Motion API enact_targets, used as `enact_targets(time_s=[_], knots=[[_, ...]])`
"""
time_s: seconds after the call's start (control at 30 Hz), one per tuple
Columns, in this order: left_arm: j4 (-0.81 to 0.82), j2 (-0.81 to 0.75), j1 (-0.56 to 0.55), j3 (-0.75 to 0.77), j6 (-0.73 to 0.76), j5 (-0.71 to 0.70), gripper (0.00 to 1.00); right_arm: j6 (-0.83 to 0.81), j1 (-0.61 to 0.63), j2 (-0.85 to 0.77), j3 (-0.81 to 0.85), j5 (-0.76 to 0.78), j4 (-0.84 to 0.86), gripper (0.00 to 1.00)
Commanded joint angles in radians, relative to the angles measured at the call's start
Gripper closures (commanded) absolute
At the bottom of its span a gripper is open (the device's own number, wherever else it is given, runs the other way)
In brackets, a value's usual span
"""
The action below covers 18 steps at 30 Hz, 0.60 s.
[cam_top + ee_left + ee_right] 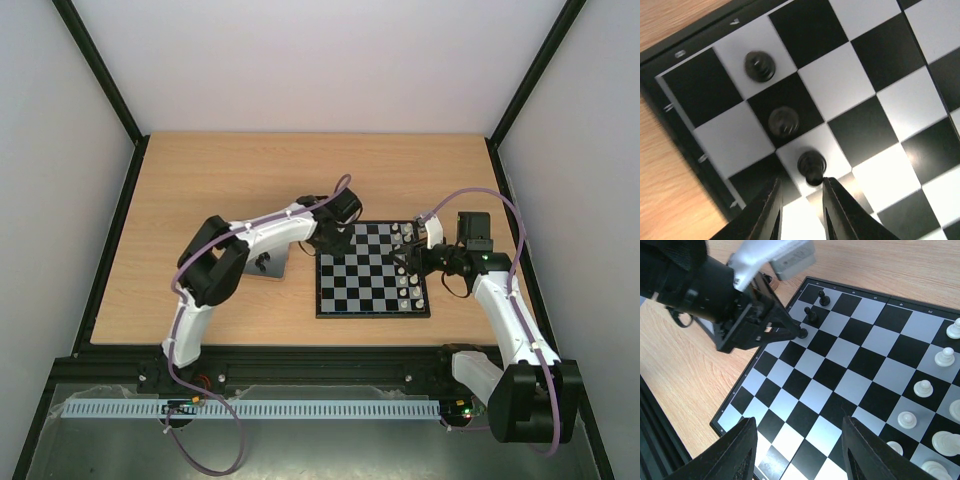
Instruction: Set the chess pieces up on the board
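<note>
- The flat, square, black-and-grey chequered chessboard lies right of centre on the light wooden table; bare wood runs beyond its far edge and out to its left; a small shiny grey metal tray sits near the board's left edge, partly under the left arm.
- Three tiny black chess pieces stand in a line close along the board's left edge, starting near the far corner; small white chess pieces stand along the right side; open squares lie between the two groups.
- The left gripper hangs low over that far-left corner; its fingers are parted a little, the gap wider than the nearest black piece; that piece stands upright right at the fingertips; whether a tip touches it I cannot tell.
- The right gripper hovers above the board, reaching in from its right side; its fingers are spread wide and hold nothing.
</note>
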Motion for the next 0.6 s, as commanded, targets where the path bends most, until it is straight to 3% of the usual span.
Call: enact_targets(time_s=[0.0,0.23,0.4,0.57], knots=[[-0.058,-0.163,-0.005,-0.062,-0.019,-0.045,0.74,-0.008,0.005,-0.013,-0.008,-0.011,-0.008,0.53],[-0.049,-0.399,0.053,-0.333,-0.054,-0.089,0.78,-0.008,0.005,0.003,-0.008,-0.015,-0.010,0.52],[-0.001,-0.556,0.182,-0.533,-0.074,-0.062,0.79,-0.008,0.005,0.015,-0.008,-0.016,-0.011,0.52],[0.045,-0.610,0.313,-0.650,-0.064,0.018,0.80,-0.008,0.005,0.024,-0.007,-0.024,-0.013,0.52]])
